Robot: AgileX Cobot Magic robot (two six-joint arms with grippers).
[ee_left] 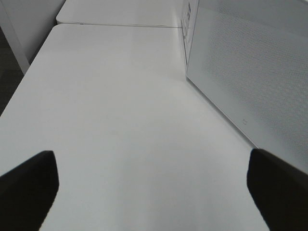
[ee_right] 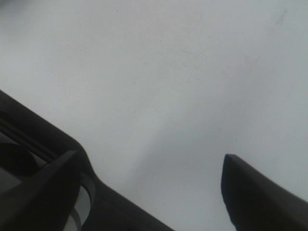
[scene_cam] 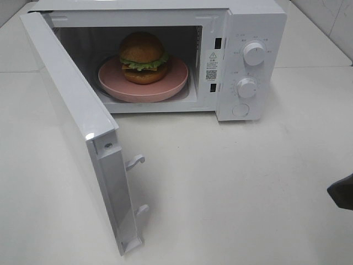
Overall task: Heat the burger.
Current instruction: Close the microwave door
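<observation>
White microwave (scene_cam: 242,61) stands on the pale table (scene_cam: 231,193) with its door (scene_cam: 71,105) swung wide open. The burger (scene_cam: 143,57) sits inside the cavity on a pink plate (scene_cam: 118,88). The left gripper (ee_left: 154,192) hangs low over bare tabletop just beside the door's outer face, fingers spread wide and empty, while the right gripper (ee_right: 149,192) sits far out to the right, well apart from the oven, tilted toward the table, also parted and holding nothing.
</observation>
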